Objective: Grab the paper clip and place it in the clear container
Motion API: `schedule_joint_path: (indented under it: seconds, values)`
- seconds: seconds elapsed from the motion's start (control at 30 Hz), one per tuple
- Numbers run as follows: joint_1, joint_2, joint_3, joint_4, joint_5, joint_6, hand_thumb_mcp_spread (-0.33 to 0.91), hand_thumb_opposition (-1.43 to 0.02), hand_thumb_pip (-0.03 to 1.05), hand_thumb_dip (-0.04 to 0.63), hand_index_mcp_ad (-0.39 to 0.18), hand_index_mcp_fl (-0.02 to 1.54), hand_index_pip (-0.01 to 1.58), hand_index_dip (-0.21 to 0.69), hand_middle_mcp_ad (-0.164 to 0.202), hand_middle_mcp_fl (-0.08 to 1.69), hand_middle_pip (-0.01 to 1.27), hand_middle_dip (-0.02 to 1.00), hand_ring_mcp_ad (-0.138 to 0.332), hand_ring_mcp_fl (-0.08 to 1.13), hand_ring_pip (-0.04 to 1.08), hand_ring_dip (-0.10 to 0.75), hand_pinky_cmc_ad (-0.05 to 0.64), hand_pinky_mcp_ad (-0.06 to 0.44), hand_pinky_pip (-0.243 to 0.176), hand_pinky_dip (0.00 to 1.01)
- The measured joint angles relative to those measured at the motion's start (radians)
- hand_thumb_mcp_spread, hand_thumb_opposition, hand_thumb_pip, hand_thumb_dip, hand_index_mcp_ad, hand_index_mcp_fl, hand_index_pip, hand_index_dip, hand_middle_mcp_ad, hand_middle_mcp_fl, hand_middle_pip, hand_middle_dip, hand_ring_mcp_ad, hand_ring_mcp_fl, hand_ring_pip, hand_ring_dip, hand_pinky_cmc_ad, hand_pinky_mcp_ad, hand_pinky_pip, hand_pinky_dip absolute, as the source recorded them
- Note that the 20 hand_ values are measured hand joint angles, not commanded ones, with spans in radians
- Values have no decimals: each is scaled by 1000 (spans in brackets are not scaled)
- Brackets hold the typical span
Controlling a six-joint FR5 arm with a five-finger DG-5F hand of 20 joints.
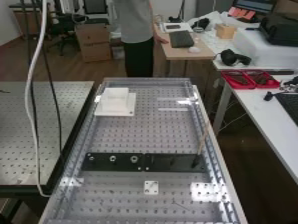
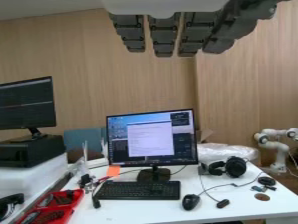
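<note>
While my hand (image 2: pixel 163 37) pointed out over a desk (image 2: pixel 133 207) with a screen (image 2: pixel 150 140) on it, the fingers hung straight and a little apart, nothing in their hold. Paper clip: exact spot, I couldn't tell. Clear container: couldn't place that for sure either. On the bench (image 1: pixel 130 128) sat a white block (image 1: pixel 115 102), a black strip (image 1: pixel 113 161) and, nearer the camera, a small white plate (image 1: pixel 151 187).

Pick-up not done, so finding the clip looked like step one. Handling guess: next to no weight, thin wire, stiff but a bit springy, smooth enough to skid. Hard to break, easy to bend if squeezed too much. Best hold was probably mid-length, thumb against one fingertip across the two long sides, coming in low with a light pinch. Grabbing an end risked it swivelling or pinging off; pressing straight down would likely just slide it.
</note>
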Motion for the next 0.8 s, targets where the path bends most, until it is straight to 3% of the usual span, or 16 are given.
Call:
schedule_joint_path:
  seconds: [0.17,0.23,0.27,0.37,0.5,0.6,0.8]
  values:
    - [0,-2,4,-3,2,1,-2,-24,14,7,24,7,5,16,63,2,9,24,52,0,14,16,51,37,-10,21]
    - [0,-2,5,-4,2,2,87,-154,168,16,24,7,5,16,63,7,19,24,52,0,14,16,45,54,-10,75]
    - [0,-3,6,-4,2,2,164,-267,265,23,24,10,10,16,63,7,33,35,56,0,23,19,65,80,-12,136]
    - [0,-5,6,-3,2,5,199,-456,269,19,24,9,40,47,65,7,72,68,79,0,47,37,166,166,-26,248]
    - [-2,-8,4,-1,0,9,220,-590,297,19,23,12,56,63,63,3,91,106,124,2,70,58,278,265,-44,349]
    - [-3,-9,0,3,-2,10,220,-620,298,16,21,7,51,65,66,0,98,126,140,0,70,70,333,284,-75,398]
    - [-5,-13,-2,7,-3,13,215,-649,304,16,19,12,68,79,68,10,108,155,155,2,75,87,379,312,-91,443]
